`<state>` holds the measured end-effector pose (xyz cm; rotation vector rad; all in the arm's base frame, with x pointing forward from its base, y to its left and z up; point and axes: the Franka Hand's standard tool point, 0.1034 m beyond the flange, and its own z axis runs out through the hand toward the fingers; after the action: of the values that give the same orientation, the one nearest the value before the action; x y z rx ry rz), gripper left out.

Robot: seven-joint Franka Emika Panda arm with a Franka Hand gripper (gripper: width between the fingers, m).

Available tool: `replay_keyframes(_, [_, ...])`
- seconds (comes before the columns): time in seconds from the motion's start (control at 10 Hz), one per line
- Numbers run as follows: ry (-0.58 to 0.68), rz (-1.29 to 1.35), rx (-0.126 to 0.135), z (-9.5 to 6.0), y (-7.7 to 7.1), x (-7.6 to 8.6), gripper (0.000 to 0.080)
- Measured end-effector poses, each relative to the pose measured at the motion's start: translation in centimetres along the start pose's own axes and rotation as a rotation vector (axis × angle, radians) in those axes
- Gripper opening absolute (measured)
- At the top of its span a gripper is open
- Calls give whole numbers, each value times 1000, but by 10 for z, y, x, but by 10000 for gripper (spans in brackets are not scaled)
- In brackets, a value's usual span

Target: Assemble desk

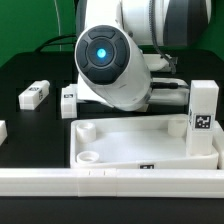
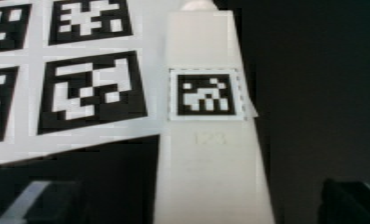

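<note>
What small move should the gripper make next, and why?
Probably it should lower and then close on the leg. In the wrist view the gripper is open, and the white tagged leg lies lengthwise between its dark fingertips, roughly centred and not yet gripped.

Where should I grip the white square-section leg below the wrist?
Grip the white square-section leg by its two long flat sides, beside its black-and-white tag, at a slant: it lies flat, tag up, and the open hand straddles it.
</note>
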<state>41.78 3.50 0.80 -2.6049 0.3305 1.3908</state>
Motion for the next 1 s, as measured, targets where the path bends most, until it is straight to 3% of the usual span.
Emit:
replay_keyframes(0.2, [1,-1,-2,4,0,1,649])
replay_keyframes(0.4, [1,-1,-2,4,0,1,417])
replay_keyframes(0.5, [1,0,-1,4,1,1,417])
replay_keyframes(0.6, [4,-1,-1,3,0,2,288])
replay_keyframes(1.0, [18,-4,4,-7,5,4,288])
